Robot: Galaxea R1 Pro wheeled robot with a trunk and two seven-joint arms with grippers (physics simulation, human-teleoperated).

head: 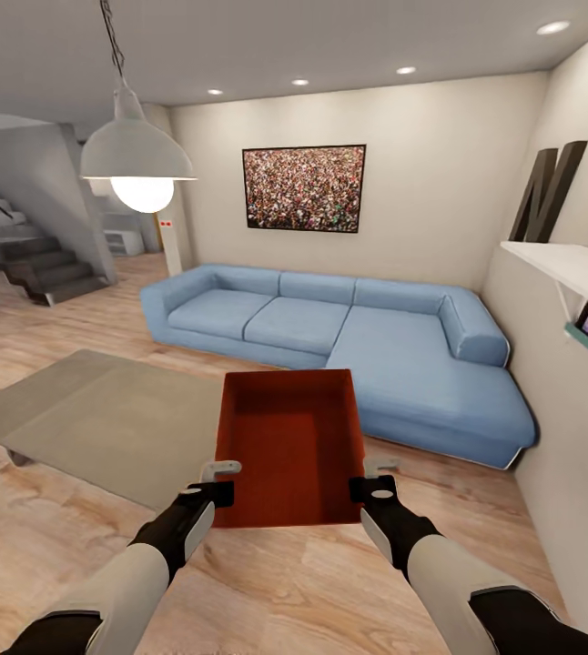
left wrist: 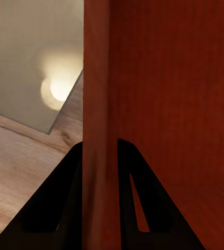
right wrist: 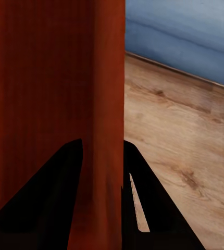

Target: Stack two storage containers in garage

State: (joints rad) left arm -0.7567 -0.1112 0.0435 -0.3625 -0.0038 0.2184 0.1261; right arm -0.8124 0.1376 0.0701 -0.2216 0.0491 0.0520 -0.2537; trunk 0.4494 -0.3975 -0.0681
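Load: red-orange rectangular storage container (head: 290, 448), carried above the light wood-plank floor (head: 330, 591).
Grip: your left gripper (head: 217, 484) and right gripper (head: 370, 480) each pinch a side wall.
Progress: early; garage placement and stacking remain.

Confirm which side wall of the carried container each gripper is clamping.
The left gripper is shut on the storage container at its left side wall, the right gripper on the opposite wall, nearer the blue sofa.
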